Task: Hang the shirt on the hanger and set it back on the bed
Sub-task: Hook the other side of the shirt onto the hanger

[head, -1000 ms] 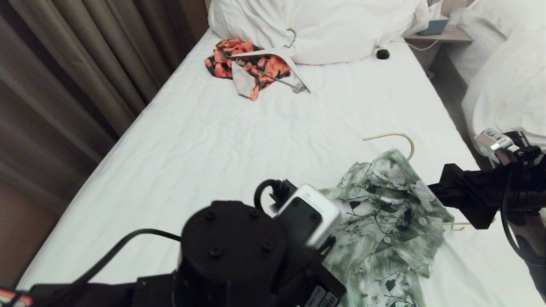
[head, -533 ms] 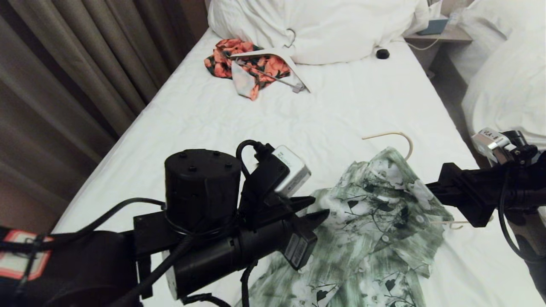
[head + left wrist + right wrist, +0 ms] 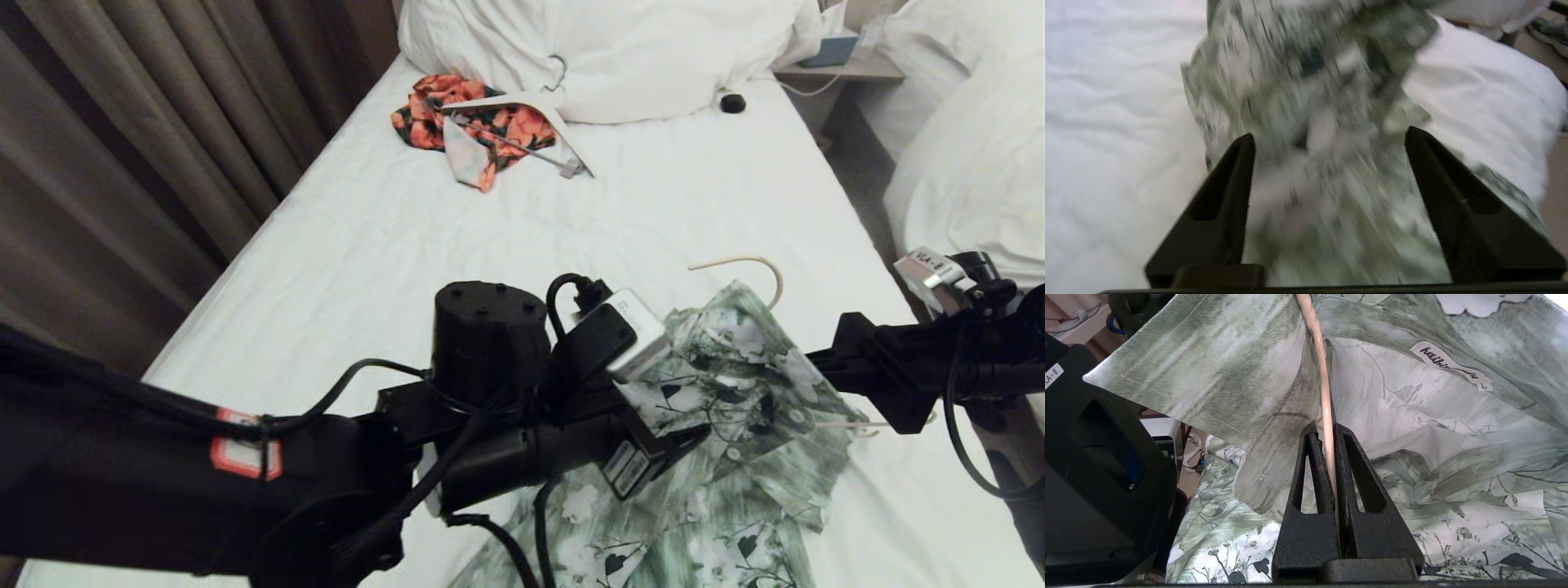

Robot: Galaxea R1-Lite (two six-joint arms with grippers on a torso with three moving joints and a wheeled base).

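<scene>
The green and white floral shirt [image 3: 735, 425] is held up by the hanger over the near right part of the bed [image 3: 408, 269], its lower part trailing on the bed. The cream wire hanger [image 3: 759, 265] is partly inside it, and its hook sticks out past the collar. My right gripper [image 3: 812, 359] reaches in from the right. In the right wrist view the right gripper [image 3: 1325, 426] is shut on the hanger [image 3: 1316, 343] wire, under the shirt [image 3: 1412, 416] collar beside the neck label [image 3: 1447, 365]. My left gripper [image 3: 694, 433] hovers over the shirt's front. In the left wrist view the left gripper [image 3: 1327, 136] stands open, with shirt [image 3: 1310, 81] cloth below and nothing clamped.
An orange-red garment [image 3: 482, 122] with a thick white hanger [image 3: 522, 102] lies by the pillows [image 3: 604, 49] at the far end. A small black object [image 3: 732, 103] sits there too. Curtains [image 3: 122, 147] run along the left. Another bed [image 3: 963, 147] stands at the right.
My left gripper has opened and the left arm has swung rightward across the shirt. The right gripper has kept its hold on the hanger and has barely shifted.
</scene>
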